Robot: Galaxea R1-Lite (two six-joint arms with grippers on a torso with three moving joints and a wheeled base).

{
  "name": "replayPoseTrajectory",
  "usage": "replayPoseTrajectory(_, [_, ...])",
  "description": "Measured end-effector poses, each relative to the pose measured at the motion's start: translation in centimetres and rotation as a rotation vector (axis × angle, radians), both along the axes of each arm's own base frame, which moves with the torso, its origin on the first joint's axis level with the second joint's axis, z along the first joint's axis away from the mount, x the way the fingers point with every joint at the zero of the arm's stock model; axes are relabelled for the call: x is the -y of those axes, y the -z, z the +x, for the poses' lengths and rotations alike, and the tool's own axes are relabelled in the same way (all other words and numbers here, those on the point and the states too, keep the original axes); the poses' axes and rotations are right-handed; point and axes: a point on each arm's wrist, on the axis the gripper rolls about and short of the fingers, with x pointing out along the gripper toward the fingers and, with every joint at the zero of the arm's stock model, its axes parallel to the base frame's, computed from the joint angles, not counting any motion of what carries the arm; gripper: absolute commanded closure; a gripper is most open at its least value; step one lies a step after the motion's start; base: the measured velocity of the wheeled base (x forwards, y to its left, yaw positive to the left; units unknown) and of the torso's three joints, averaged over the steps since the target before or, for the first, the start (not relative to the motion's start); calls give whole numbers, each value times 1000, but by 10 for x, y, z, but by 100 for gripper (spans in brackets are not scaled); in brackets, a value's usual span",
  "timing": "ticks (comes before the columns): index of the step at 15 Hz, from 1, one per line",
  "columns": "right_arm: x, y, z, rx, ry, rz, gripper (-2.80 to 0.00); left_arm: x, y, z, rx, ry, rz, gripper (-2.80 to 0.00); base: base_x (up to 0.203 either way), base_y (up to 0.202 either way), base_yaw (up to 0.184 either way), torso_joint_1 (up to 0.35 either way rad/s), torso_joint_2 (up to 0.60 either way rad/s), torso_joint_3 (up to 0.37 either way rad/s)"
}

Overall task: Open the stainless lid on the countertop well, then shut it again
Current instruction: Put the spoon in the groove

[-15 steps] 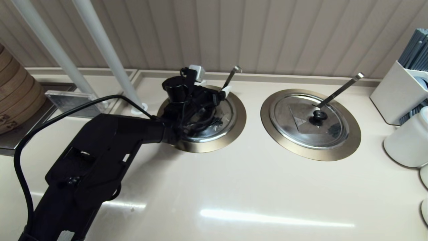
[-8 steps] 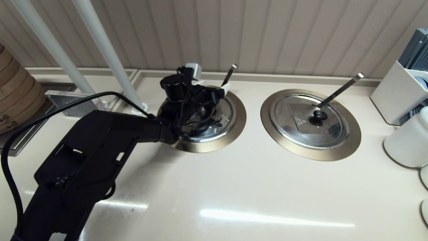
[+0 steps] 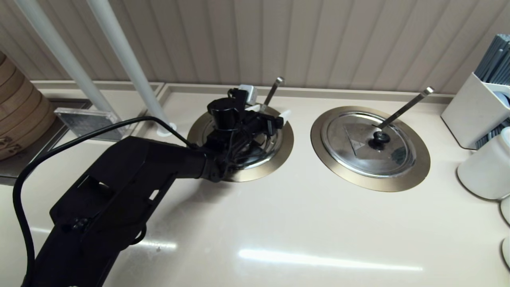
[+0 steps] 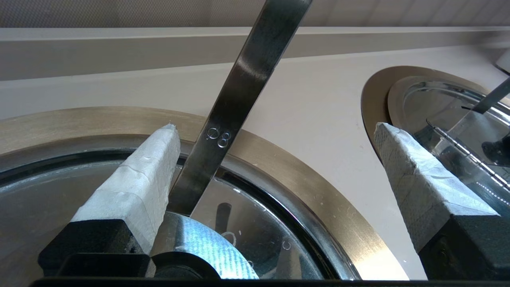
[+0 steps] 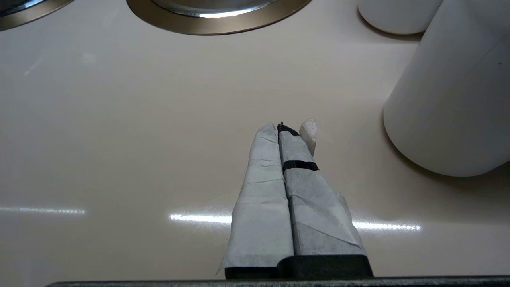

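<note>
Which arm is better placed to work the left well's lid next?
Left. The left gripper hangs open right over the stainless lid, beside the ladle handle. The right gripper is shut over bare counter, away from it.

The left tool [image 4: 275, 159] gapes wide above the stainless lid [image 4: 247, 235], ladle handle [image 4: 235, 107] between its fingers.

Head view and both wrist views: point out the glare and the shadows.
Head view: a bright streak of glare on the countertop; the left arm shades the counter beside the countertop well. Left wrist view: the stainless lid mirrors its surroundings. Right wrist view: glare streaks flank the right hand.
</note>
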Motion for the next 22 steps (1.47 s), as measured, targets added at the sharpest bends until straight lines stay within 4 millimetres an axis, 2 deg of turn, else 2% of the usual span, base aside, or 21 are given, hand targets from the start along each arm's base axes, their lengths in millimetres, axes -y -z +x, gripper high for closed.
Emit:
replayPoseTrajectory(5, [0,0,0,0,0,0,0,1,-9,7,39,-2,-24,-280,0,0,0,0,0,0])
replayPoseTrajectory(13, [0,0,0,0,0,0,0,3,-5,8,31,56,-10,-280,0,0,0,0,0,0])
replayPoseTrajectory(22, [0,0,0,0,0,0,0,6,-8,-9,6,79,-9,-280,0,0,0,0,0,0])
